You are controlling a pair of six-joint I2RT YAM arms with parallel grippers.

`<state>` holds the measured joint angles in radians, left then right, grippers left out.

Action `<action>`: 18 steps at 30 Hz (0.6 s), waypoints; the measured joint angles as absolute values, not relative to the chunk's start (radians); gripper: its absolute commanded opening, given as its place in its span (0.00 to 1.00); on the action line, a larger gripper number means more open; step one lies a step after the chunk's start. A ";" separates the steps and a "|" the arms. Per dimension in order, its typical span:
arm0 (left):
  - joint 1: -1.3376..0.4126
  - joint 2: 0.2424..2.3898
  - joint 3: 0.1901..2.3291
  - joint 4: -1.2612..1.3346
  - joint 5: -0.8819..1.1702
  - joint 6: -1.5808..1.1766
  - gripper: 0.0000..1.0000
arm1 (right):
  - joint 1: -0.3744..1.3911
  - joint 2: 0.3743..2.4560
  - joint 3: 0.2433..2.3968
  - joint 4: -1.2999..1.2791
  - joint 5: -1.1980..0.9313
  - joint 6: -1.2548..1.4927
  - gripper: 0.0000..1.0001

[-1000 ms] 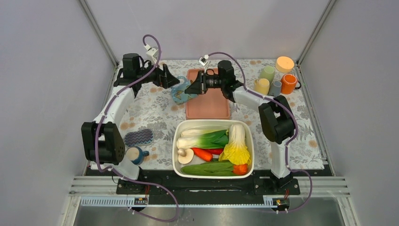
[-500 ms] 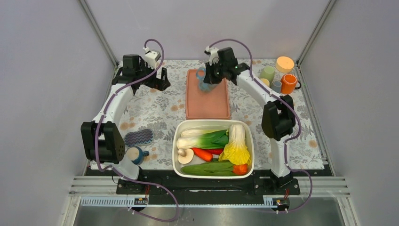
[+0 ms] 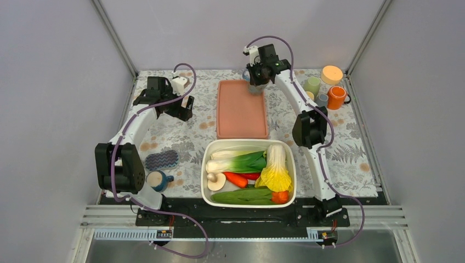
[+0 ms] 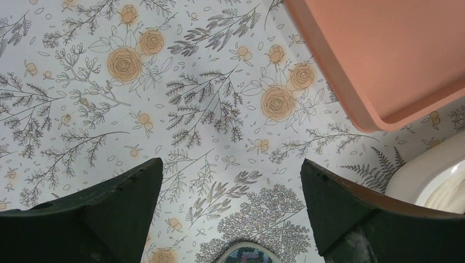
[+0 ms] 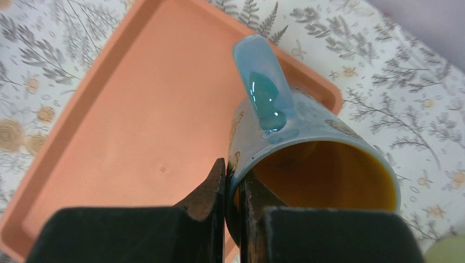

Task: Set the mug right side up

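Right wrist view: the right gripper [image 5: 233,183] pinches the rim of the blue mug [image 5: 310,125], handle up, yellow-brown inside showing, at the pink tray's [image 5: 137,109] far right corner. The left gripper [image 4: 230,167] gapes wide, holding nothing.

Mug [image 5: 307,121] over tray's [image 3: 241,115] far end, tub [image 3: 204,164] nearer.

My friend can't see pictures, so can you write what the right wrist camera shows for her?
The right tool pinches the rim of a glossy light-blue ceramic mug with a yellow-brown inside, its open mouth facing the camera and its handle uppermost in the picture. Behind it lie a flat salmon-pink plastic tray and a flower-printed tablecloth.
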<state>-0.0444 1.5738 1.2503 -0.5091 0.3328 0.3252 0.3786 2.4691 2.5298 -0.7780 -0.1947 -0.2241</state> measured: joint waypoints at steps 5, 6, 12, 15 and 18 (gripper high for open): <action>-0.044 1.574 1.250 -0.525 0.327 0.342 0.99 | 0.386 2.558 2.566 -0.770 -0.223 -0.266 0.00; -0.044 1.574 1.250 -0.529 0.327 0.345 0.99 | 0.389 2.562 2.578 -0.768 -0.220 -0.272 0.00; -0.044 1.574 1.250 -0.545 0.315 0.374 0.99 | 0.393 2.571 2.578 -0.742 -0.239 -0.273 0.08; -0.044 1.574 1.249 -0.559 0.308 0.394 0.99 | 0.393 2.572 2.579 -0.738 -0.236 -0.265 0.42; -0.044 1.574 1.250 -0.588 0.307 0.421 0.99 | 0.393 2.577 2.579 -0.714 -0.227 -0.262 0.58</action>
